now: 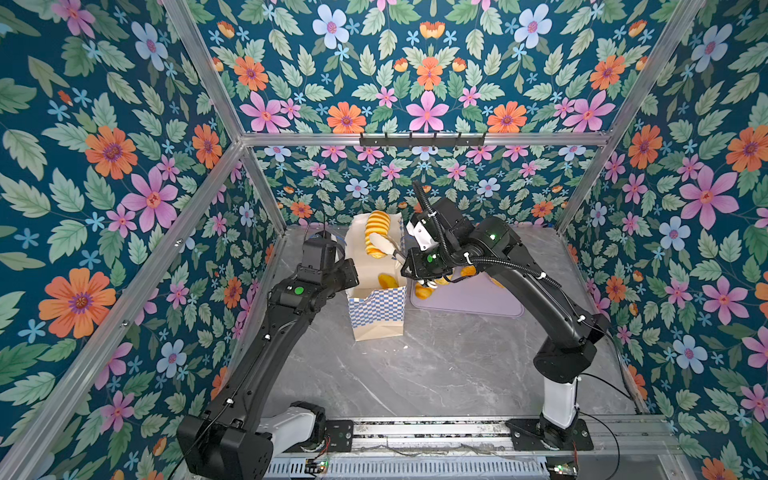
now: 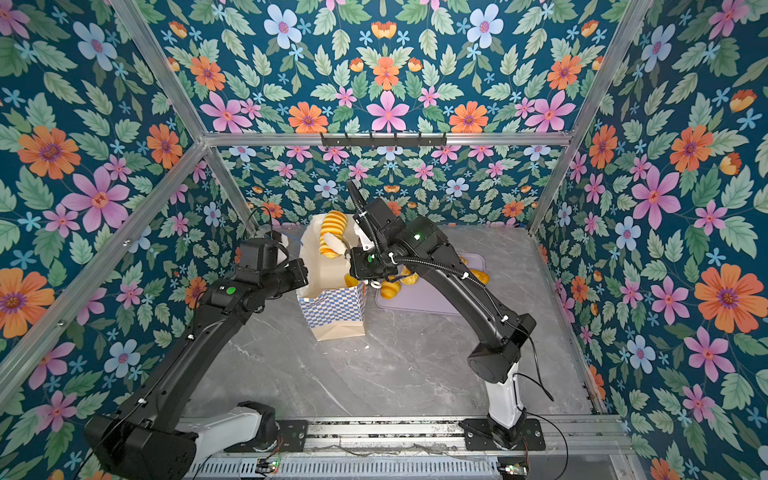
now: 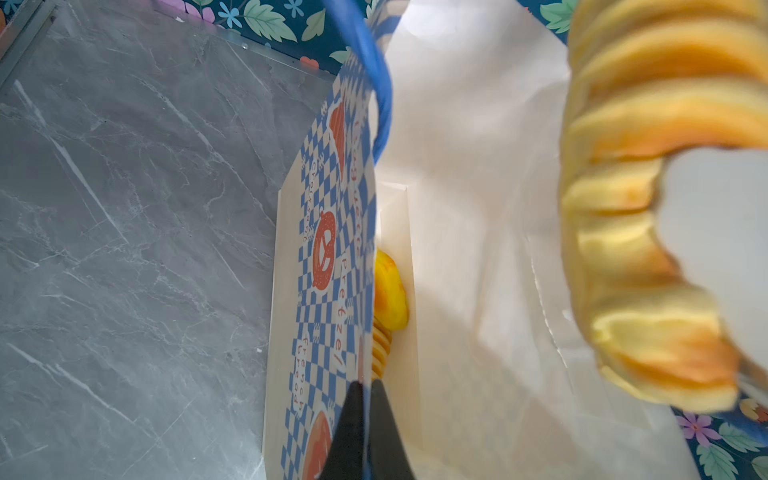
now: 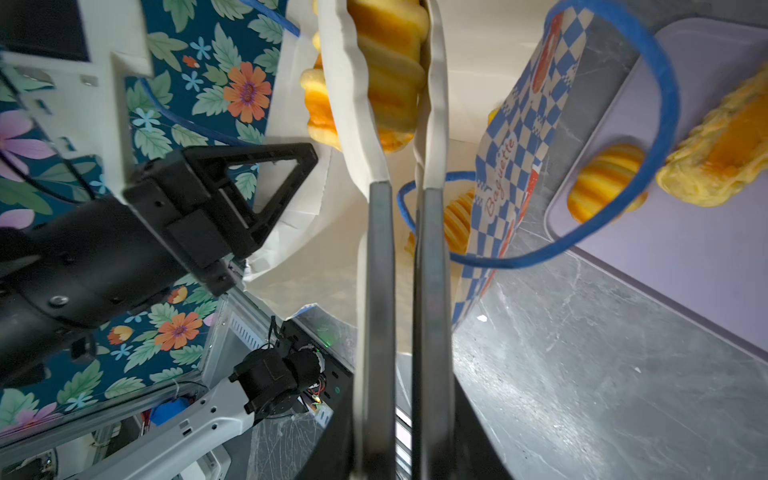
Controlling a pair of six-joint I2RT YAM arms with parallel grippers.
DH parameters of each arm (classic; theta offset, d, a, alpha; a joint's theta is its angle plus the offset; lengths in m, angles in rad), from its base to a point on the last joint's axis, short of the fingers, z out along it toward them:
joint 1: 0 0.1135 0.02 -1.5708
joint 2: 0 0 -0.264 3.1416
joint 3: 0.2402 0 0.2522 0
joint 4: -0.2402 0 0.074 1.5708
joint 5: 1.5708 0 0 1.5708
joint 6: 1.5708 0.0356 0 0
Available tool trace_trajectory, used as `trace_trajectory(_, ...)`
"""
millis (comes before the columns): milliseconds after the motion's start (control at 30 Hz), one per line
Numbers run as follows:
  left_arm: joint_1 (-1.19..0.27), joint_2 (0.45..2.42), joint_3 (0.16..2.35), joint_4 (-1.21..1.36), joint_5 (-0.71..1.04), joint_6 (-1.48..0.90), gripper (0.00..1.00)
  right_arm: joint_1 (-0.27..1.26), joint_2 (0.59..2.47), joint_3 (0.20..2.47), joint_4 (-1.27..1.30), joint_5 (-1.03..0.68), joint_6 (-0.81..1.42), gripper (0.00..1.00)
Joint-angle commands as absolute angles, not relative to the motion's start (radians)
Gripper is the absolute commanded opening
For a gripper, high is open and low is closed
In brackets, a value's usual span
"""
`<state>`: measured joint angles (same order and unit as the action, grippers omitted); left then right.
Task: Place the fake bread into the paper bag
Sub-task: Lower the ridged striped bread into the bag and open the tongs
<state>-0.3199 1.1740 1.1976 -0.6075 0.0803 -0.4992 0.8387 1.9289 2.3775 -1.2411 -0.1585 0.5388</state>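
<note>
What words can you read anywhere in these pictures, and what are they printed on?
"Baguette": red script on the paper bag, on its checkered band.
"Pretzel": red, same band, beside the pretzel drawing.
"french bread": red, same band.
Small blue word near the pretzel drawing, perhaps "Croissant": too blurred to be sure.
In both top views the bag's print is too small to read.

This was a robot lab cell: floral panels (image 1: 124,174) on an aluminium frame (image 1: 299,139) boxed in a marble counter (image 1: 436,374), and two arms (image 1: 557,299) bolted to a rail (image 1: 415,430) (bare circuit boards (image 1: 316,465) beside it).
</note>
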Motion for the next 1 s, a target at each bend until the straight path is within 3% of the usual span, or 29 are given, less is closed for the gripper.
trace_trajectory(0, -0.319, 1.167, 1.197, -0.606, 0.079, -0.504, 0.05, 0.841, 1.917, 2.343, -1.231, -0.153, 0.521, 0.28)
trace_trajectory(333, -0.319, 1.167, 1.197, -0.607, 0.080, -0.504, 0.05, 0.841, 1.888, 2.254, -1.217, -0.147, 0.518, 0.32)
trace_trajectory(633, -0.319, 1.161, 1.197, -0.609, 0.077, -0.505, 0.05, 0.841, 1.881, 2.260, -1.214, -0.149, 0.519, 0.41)
trace_trajectory(967, -0.319, 1.160, 1.198, -0.612, 0.075, -0.506, 0.05, 0.841, 1.872, 2.308, -1.216, -0.147, 0.523, 0.44)
